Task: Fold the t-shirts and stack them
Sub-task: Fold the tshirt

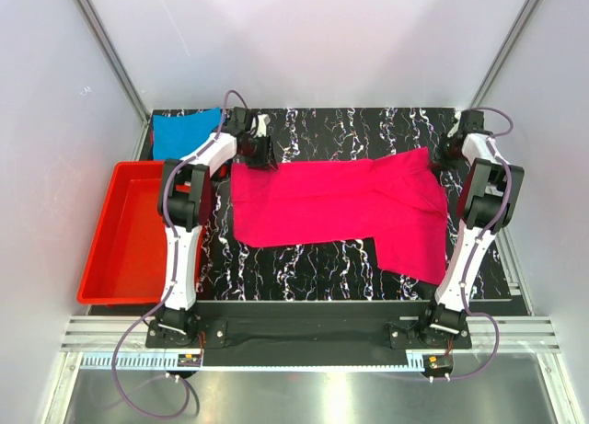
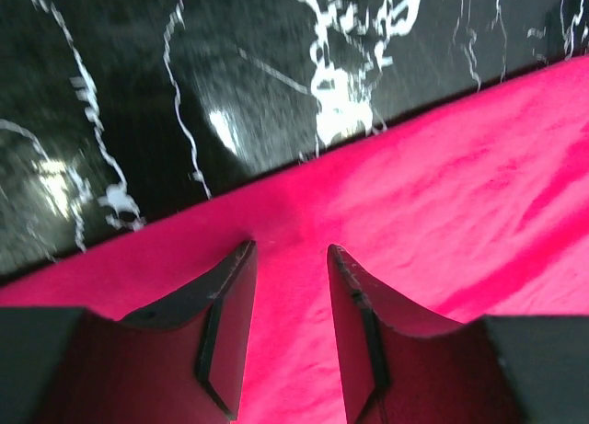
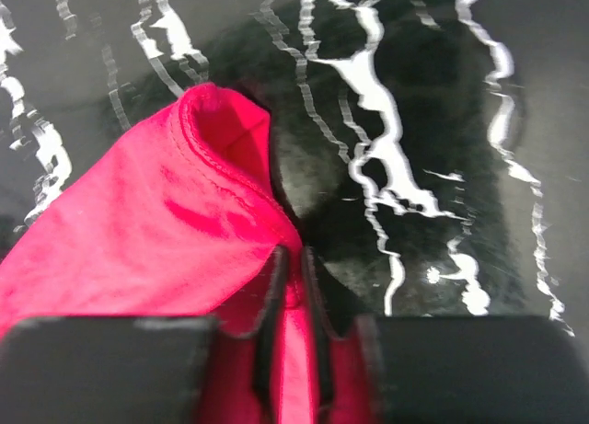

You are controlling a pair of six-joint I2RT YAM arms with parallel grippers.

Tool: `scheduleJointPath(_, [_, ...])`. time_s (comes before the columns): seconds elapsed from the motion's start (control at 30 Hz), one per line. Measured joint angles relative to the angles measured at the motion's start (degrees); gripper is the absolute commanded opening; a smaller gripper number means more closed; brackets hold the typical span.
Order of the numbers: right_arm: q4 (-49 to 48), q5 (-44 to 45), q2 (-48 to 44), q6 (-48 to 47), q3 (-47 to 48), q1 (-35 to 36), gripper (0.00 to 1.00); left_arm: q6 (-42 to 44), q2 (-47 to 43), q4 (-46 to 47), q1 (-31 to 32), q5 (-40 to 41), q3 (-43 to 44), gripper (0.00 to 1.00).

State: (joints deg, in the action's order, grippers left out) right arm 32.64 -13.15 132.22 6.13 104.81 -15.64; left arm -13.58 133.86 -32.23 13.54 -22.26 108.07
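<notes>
The magenta-pink t-shirt [image 1: 340, 208] lies spread across the middle of the black marbled table. The turquoise-blue t-shirt [image 1: 184, 131] lies at the back left corner, partly hidden by the left arm. My left gripper [image 1: 255, 153] is at the pink shirt's far left corner. In the left wrist view it [image 2: 290, 254] stands open just over the pink cloth [image 2: 442, 222], close to the cloth's edge. My right gripper [image 1: 448, 154] is at the far right corner. In the right wrist view it [image 3: 290, 252] is shut on a raised fold of the pink shirt [image 3: 175, 231].
A red plastic tray [image 1: 101, 258] stands on the table's left side, next to the left arm. Bare marbled table [image 1: 350, 130] shows behind the pink shirt and a strip in front of it. Grey walls close in at the back and both sides.
</notes>
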Motion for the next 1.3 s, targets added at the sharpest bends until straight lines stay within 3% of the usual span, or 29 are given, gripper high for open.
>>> scheduleJointPath(0.13, [-0.1, 4.1, 0.0, 2.3, 0.0, 0.3, 0.04, 0.0, 1.4, 0.9, -0.3, 0.0, 1.9, 0.43])
scheduleJointPath(0.33, [-1.9, 8.4, -0.4, 4.9, -0.5, 0.4, 0.02, 0.6, 4.0, 0.5, -0.7, 0.3, 8.8, 0.44])
scheduleJointPath(0.47, [-1.0, 10.9, -0.2, 6.3, 0.8, 0.4, 0.3, 1.8, 4.0, -0.7, -0.9, 1.5, 11.6, 0.45])
scheduleJointPath(0.53, [0.0, 11.5, -0.2, 6.7, 1.9, 0.4, 0.38, 2.3, 3.9, -1.4, -1.1, 2.5, 12.4, 0.45])
scheduleJointPath(0.73, [1.4, 9.6, -2.6, 6.4, 1.9, 0.3, 0.41, 2.6, 0.1, -5.7, -1.5, 5.9, 11.6, 0.45])
scheduleJointPath(0.87, [2.8, 3.3, -6.9, 4.0, 0.3, 0.6, 0.36, 2.3, -8.5, -7.1, -1.7, 6.5, 6.8, 0.45])
scheduleJointPath(1.07, [3.5, -10.3, -11.3, -4.6, -5.3, 3.1, 0.46, 1.1, -25.1, -8.2, -1.6, 4.7, -3.9, 0.46])
scheduleJointPath(1.3, [7.3, -14.6, -9.8, -14.5, -6.2, 5.4, 0.5, -1.1, -39.1, -5.3, -1.0, 0.0, -22.1, 0.47])
